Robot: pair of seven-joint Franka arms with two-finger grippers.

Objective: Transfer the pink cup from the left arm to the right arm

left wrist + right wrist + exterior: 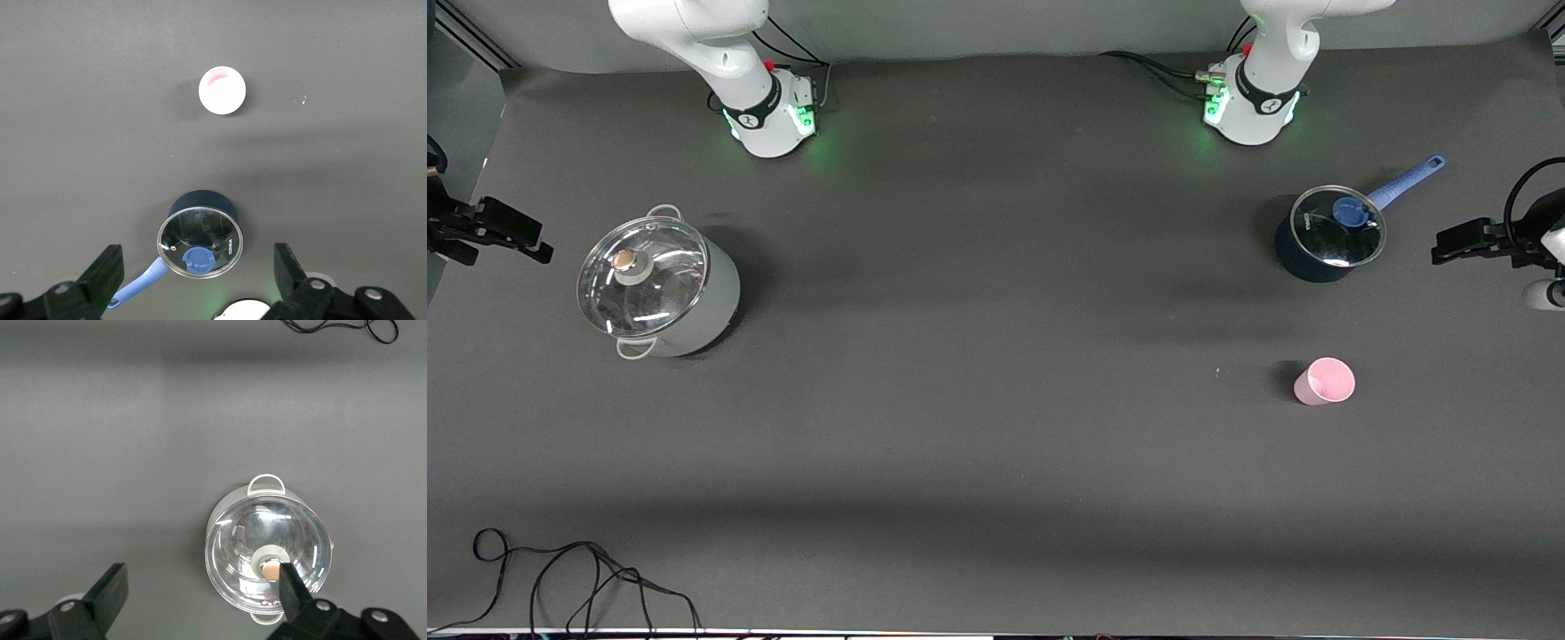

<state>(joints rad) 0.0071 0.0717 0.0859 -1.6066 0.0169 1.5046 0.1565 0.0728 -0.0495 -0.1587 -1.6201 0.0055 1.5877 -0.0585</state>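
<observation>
The pink cup [1325,381] stands upright on the dark surface [996,427], well apart from both grippers: the left gripper [199,280], spread, and the right gripper [203,600], spread, wait above.

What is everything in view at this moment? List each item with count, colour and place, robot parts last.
pink cup: one, pale pink, upright on the table toward the left arm's end, nearer the front camera than the saucepan.
saucepan: one, dark blue, glass lid, lighter blue handle, toward the left arm's end.
pot: one, pale grey-green, glass lid, two loop handles, toward the right arm's end.
cable: one, black, loose at the table edge nearest the front camera.
table: one, dark grey surface.
left gripper: one, black, open, high at its end of the table.
right gripper: one, black, open, high at its end.
</observation>
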